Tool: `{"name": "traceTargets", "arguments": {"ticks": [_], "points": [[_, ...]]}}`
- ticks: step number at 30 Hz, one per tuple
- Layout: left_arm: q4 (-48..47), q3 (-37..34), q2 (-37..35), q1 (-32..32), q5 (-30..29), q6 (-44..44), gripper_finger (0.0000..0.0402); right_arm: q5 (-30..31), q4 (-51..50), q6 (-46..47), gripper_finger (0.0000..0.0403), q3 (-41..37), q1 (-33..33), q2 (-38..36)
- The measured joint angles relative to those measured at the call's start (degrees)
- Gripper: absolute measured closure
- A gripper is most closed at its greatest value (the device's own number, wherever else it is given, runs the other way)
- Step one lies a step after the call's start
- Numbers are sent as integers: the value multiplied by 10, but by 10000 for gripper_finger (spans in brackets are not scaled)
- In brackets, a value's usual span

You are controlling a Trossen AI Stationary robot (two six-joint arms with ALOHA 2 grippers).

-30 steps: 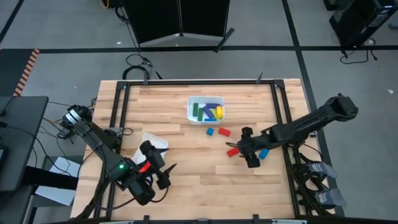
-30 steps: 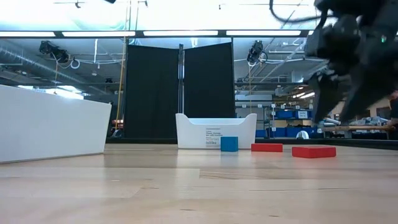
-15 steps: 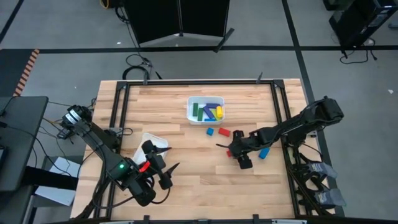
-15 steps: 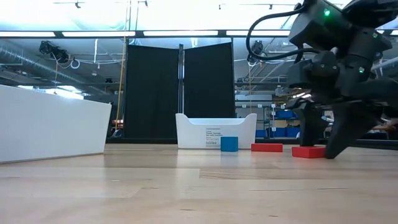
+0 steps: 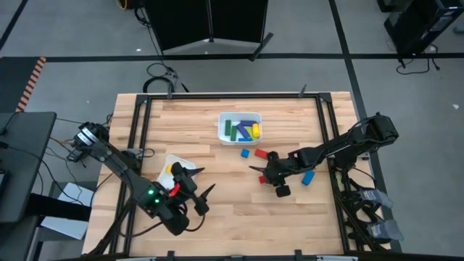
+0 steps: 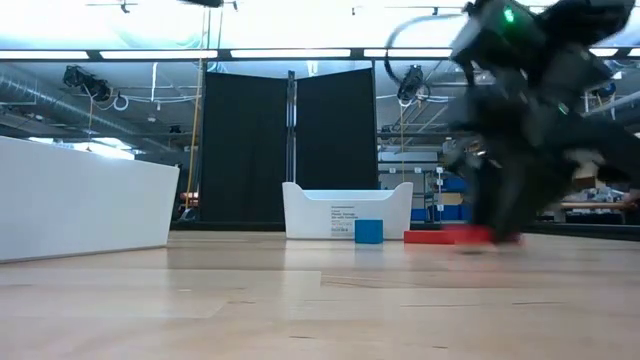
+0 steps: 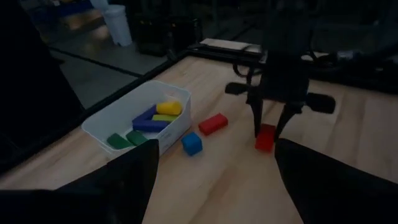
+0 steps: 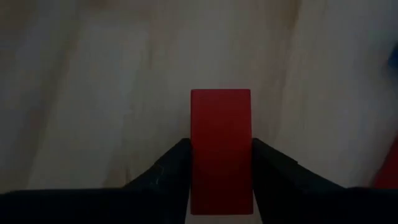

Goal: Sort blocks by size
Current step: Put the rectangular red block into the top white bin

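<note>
Between the two fingers of the right claw (image 8: pixel 221 186), a red block (image 8: pixel 221 149), lying flat on the counter (image 5: pixel 232 210), pads pressed against its two long sides. Gripped, by the look of the right wrist view, though not yet lifted off the wood. Placed right of the counter's centre in the high view, just below the white tray (image 5: pixel 240 128).

Already gathered in that tray: green, blue and yellow bars (image 5: pixel 243 130). Loose on the wood beside it: a small blue cube (image 7: pixel 192 143), a second red block (image 7: pixel 213 123), and another blue block (image 5: pixel 307 177) close under the right arm. Judged roughly half finished at best, with four pieces outside any tray, counting the one in the claw. Which size belonged in which tray, impossible to tell for certain.

Near the left front corner, a second white tray (image 5: pixel 180 164) with something yellow inside, partly hidden by the left arm. Left claw (image 5: pixel 197 190) hovering just left of the counter's centre, fingers spread wide, nothing between them.

Underneath, pale wooden planks framed by black rails. Beyond, a grey floor crossed by cables, a black screen on a stand (image 6: pixel 288 145) behind the far edge, long ceiling lights and blue storage bins in the distance.
</note>
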Motion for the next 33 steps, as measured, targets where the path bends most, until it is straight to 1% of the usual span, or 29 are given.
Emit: {"name": "traceTargets", "arguments": {"ticks": [7, 11, 12, 14, 16, 18, 22, 25, 28, 33], "points": [[184, -60, 11, 44, 35, 79, 74, 8, 5, -80, 261, 101, -7, -23], [223, -66, 34, 71, 41, 107, 74, 87, 11, -139, 261, 163, -37, -27], [225, -65, 41, 78, 43, 114, 74, 97, 8, -157, 259, 174, -49, -26], [232, -65, 55, 91, 45, 118, 74, 96, 19, -181, 245, 190, -83, -26], [236, -65, 68, 101, 52, 118, 74, 77, 29, -195, 233, 194, -126, -27], [249, -66, 82, 109, 62, 117, 74, 45, 37, -197, 232, 191, -174, -26], [274, -65, 105, 118, 74, 98, 74, -21, 55, -195, 255, 175, -264, -22], [284, -65, 119, 130, 84, 72, 74, -62, 56, -188, 261, 167, -308, -14], [300, -65, 134, 147, 100, 69, 74, -82, 62, -177, 235, 152, -330, -11], [330, -65, 162, 179, 150, 73, 74, -84, 89, -171, 160, 134, -341, -10]]}}
